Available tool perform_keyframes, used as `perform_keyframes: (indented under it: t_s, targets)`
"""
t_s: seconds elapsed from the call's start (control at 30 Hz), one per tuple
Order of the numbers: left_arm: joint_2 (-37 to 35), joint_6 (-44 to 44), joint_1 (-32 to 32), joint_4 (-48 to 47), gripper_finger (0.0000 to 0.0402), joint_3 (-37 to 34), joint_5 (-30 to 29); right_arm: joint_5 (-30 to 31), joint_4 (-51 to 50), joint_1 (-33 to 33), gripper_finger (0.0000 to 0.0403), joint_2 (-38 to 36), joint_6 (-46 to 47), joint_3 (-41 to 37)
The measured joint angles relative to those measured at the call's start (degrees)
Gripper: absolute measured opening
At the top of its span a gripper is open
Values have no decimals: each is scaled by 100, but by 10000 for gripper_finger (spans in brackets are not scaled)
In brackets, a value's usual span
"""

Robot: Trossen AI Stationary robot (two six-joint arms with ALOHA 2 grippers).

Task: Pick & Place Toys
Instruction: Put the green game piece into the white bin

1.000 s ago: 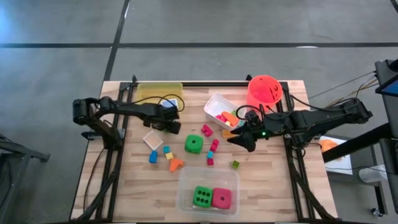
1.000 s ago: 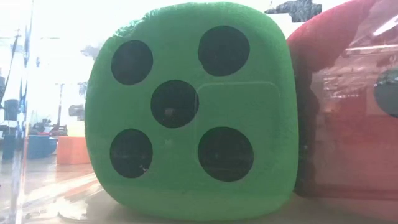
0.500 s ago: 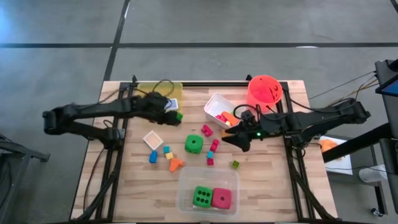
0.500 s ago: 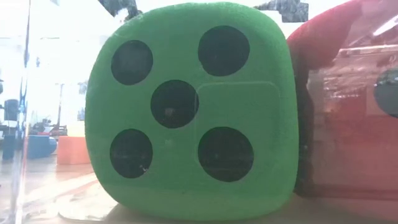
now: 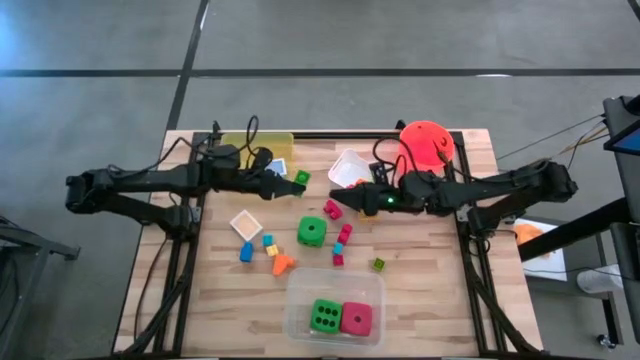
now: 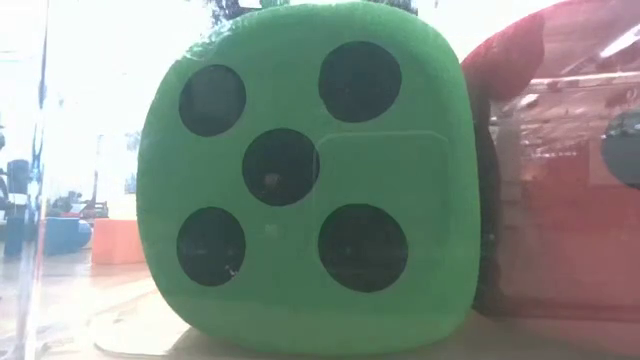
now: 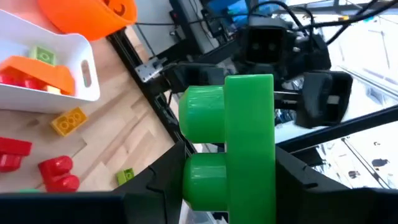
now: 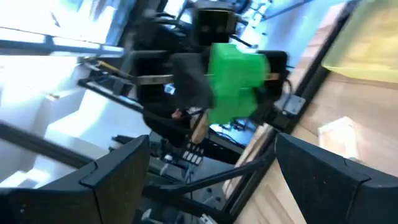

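1. Green is the colour of the little block [image 7: 239, 146] your left gripper [image 5: 296, 180] holds tight between its two fingers. You can see two round studs sticking out of its side in the left wrist view.
2. Your left gripper is up off the wooden table [image 5: 430, 290], near the yellow tub [image 5: 250, 146] at the back, and it points toward the other arm.
3. Your right gripper [image 5: 338, 203] has its fingers spread wide with nothing between them. It sits just in front of the white tub [image 5: 348, 160] and points back at the left gripper, so the two grippers face each other with a gap between them.
4. In the right wrist view you see that same green block straight ahead, between the two dark fingers [image 8: 112, 180].
5. The white tub has red and orange pieces in it, and the orange bucket [image 5: 425, 143] stands just behind your right arm.
6. A green dice [image 5: 312, 232] sits in the middle of the table. Pink blocks [image 5: 343, 240] lie just beside it.
7. A beige square tile [image 5: 245, 224] lies in front of your left arm. Small blue, yellow and orange blocks [image 5: 268, 250] are near it.
8. One tiny green block [image 5: 378, 264] lies alone, closer to the front.
9. The clear tub [image 5: 300, 310] at the front edge has a green dice [image 5: 323, 317] and a pink dice [image 5: 356, 319] side by side in it. The low view is filled by that green dice, with five black dots
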Motion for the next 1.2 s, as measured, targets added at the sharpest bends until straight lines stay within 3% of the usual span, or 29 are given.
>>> perform_keyframes:
  t_s: [0.3,0.67,1.0,1.2]
  targets:
    - [409,-3,-333,25,154,398,-21,244,-104,-42,337,485,-80,588]
    - [625,152,-478,104,154,818,-31,254,-1325,-98,333,643,-525,1526]
    - [730,255,-478,451,154,916,-131,142,-1470,-101,235,641,-669,1723]
    - [831,297,-529,635,154,940,-129,147,-1445,-109,206,624,-666,1727]
